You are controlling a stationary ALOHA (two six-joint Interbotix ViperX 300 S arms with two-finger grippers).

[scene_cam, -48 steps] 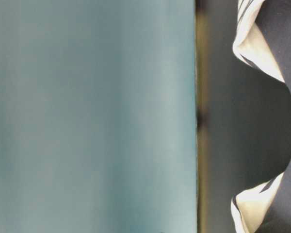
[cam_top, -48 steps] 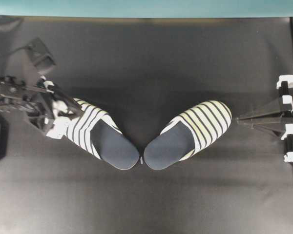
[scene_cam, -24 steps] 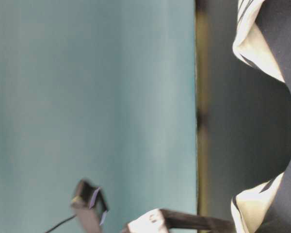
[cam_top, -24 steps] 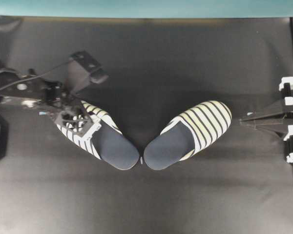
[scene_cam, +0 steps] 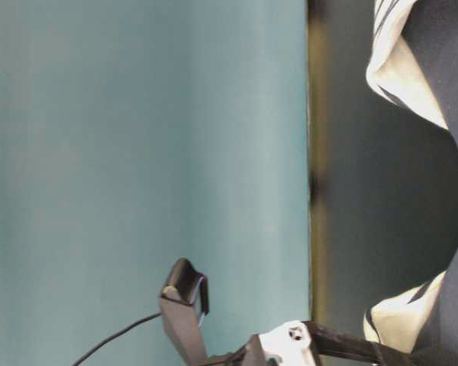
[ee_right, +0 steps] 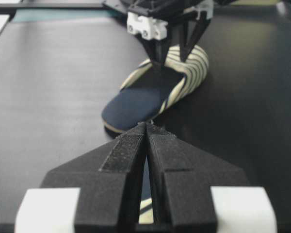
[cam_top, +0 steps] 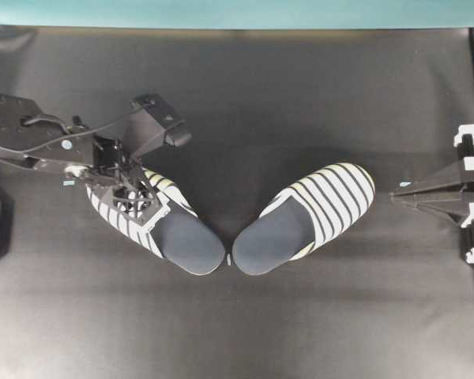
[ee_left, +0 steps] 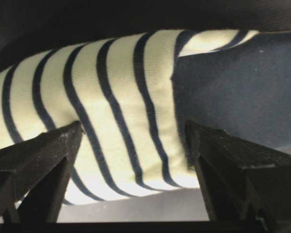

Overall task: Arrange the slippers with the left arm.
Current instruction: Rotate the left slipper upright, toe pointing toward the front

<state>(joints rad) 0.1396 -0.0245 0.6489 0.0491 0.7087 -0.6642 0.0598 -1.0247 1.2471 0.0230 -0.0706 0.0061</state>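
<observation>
Two striped slippers lie heel to heel in a V on the black mat. The left slipper [cam_top: 182, 237] points up-left, and my left gripper [cam_top: 134, 197] hovers over its striped toe cover. In the left wrist view the left gripper [ee_left: 133, 141] is open. One finger [ee_left: 39, 160] stands over the stripes of that slipper [ee_left: 121, 92], the other finger [ee_left: 233, 165] by the navy insole, with nothing pinched. The right slipper [cam_top: 312, 213] points up-right. My right gripper [cam_top: 395, 195] rests shut near its toe, apart from it.
The black mat [cam_top: 245, 332] covers the table, with a teal wall along its back edge [cam_top: 237, 12]. In the right wrist view the shut right gripper [ee_right: 146, 127] faces the left slipper [ee_right: 150, 97], with the left gripper at its toe. The table-level view shows the left arm [scene_cam: 290, 347] at the bottom.
My left gripper has opened and come down over the left slipper's toe. It has turned and now sits over the striped cover. Both slippers and the right arm stay put.
</observation>
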